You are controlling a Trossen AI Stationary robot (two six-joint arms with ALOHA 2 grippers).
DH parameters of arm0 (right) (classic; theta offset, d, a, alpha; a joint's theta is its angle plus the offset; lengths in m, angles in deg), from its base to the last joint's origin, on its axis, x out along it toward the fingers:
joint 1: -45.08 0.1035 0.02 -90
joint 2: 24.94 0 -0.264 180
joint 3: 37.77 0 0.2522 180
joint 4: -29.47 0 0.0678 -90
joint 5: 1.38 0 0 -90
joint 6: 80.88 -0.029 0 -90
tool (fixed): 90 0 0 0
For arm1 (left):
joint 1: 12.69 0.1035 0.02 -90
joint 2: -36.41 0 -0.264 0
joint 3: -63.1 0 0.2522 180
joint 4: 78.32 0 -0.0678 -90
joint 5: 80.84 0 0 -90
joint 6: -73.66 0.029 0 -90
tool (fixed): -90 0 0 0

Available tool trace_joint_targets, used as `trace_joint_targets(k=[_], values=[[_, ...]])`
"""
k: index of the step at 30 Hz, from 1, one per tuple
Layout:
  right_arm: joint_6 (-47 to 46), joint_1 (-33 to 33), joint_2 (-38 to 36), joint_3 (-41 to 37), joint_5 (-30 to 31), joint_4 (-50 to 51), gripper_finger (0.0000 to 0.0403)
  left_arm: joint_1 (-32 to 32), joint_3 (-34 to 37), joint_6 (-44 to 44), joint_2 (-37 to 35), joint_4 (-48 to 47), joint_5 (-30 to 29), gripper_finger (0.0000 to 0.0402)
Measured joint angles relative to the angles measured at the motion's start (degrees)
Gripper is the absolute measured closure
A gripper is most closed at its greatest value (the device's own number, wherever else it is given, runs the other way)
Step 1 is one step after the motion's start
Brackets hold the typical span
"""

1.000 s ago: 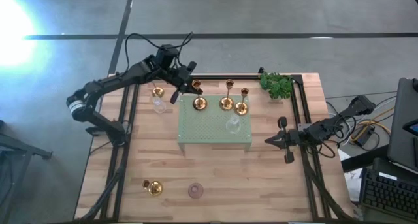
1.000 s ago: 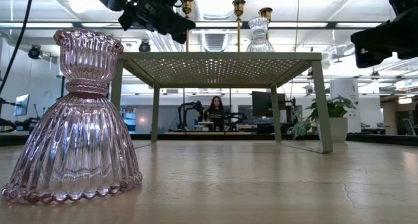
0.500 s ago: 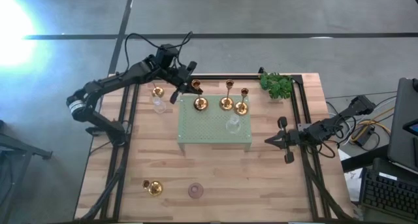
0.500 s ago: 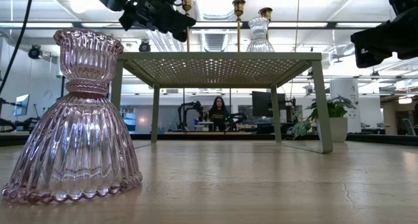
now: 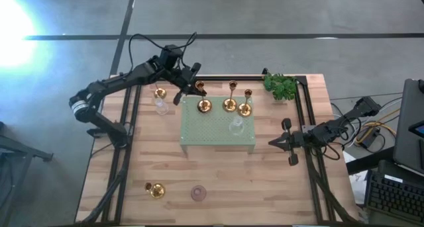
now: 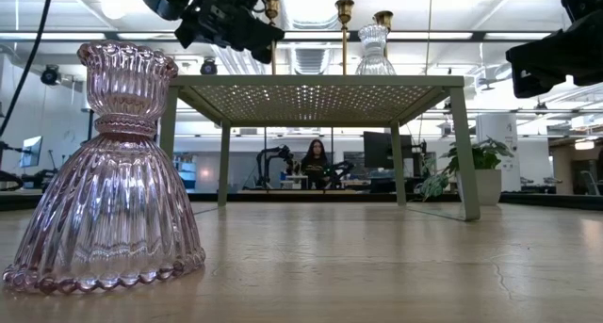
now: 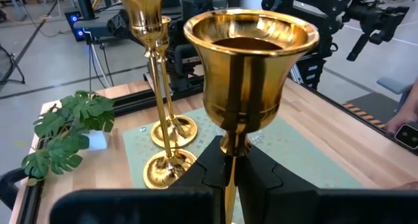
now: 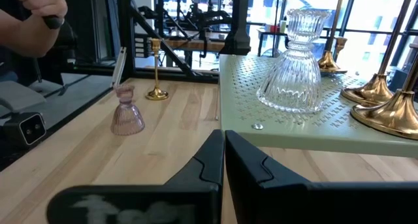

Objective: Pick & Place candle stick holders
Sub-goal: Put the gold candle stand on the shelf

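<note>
At ten o'clock on the wooden counter (image 5: 218, 171), the left pincer (image 5: 191, 88) clamped a shiny gold-brass candle stick holder (image 7: 247, 74) by its stem above the pale green perforated tray (image 5: 215, 131). At three o'clock, the right pincer (image 5: 273, 142) waited, closed and empty.

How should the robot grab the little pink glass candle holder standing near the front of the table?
Probably around the narrow waist of the pink glass holder, between its cup and its wide flared skirt, coming in level from the side. It stands upright, and the ribbed skirt looks too wide and sloped for a hand to pinch well.
</note>
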Motion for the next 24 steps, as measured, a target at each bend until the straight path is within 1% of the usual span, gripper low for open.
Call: trace_joint_targets(k=[24], values=[[0.02, -0.01, 0.00, 0.00, -0.01, 0.03, 0.0394, 0.00, 0.00, -1.44, 0.04, -0.02, -1.48, 0.0382]])
